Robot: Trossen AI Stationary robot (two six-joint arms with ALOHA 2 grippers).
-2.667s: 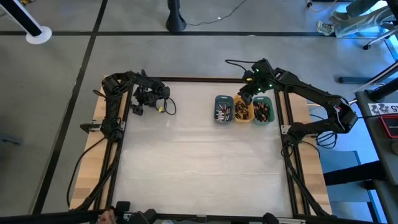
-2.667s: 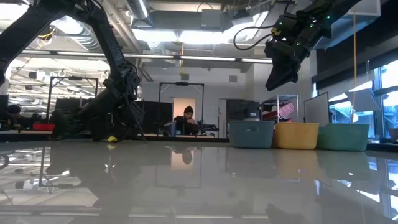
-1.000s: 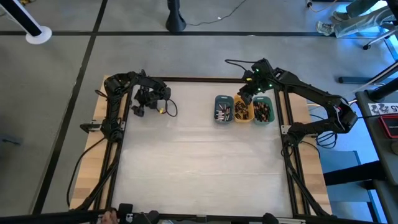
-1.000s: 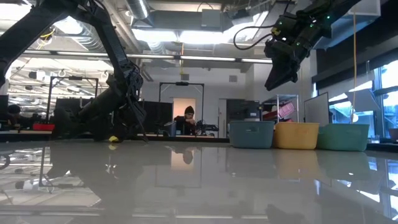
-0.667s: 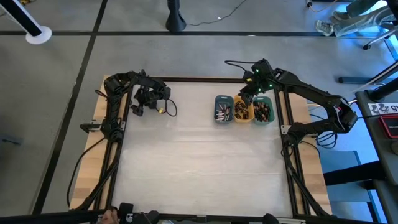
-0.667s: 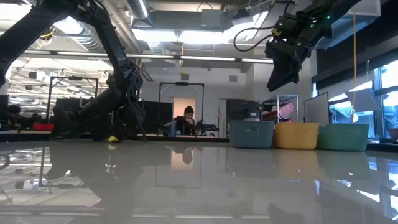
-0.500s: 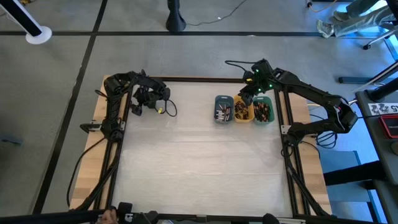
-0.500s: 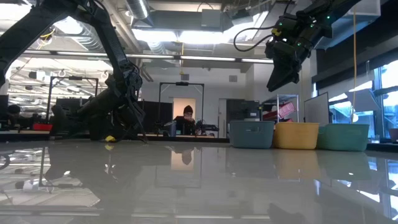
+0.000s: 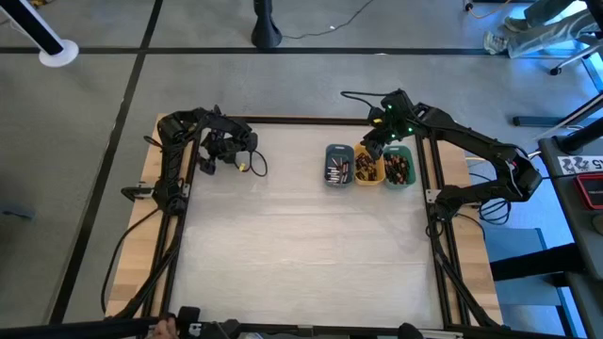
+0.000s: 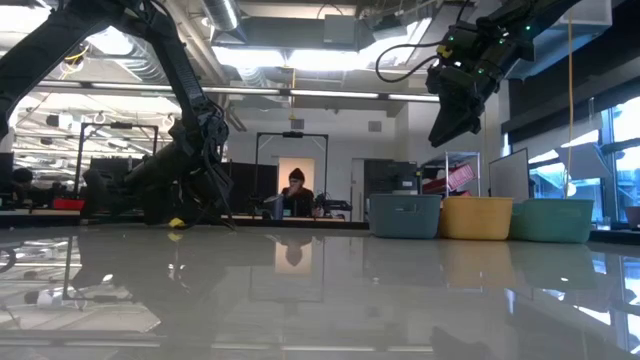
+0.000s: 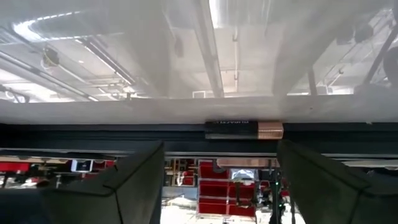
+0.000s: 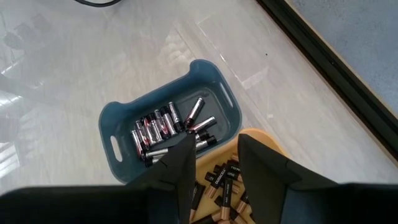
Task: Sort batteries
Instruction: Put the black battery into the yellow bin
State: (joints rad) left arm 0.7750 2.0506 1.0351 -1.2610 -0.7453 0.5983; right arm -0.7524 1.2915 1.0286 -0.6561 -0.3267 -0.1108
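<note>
Here the left gripper (image 9: 202,151) sits low at the table's (image 9: 301,254) ten o'clock, jaws spread, a lone battery (image 11: 244,130) lying just ahead. At two o'clock, batteries (image 12: 168,123) fill three trays (image 9: 368,167); the right gripper (image 12: 214,165) hovers above them, jaws partly apart, holding nothing visible.
</note>
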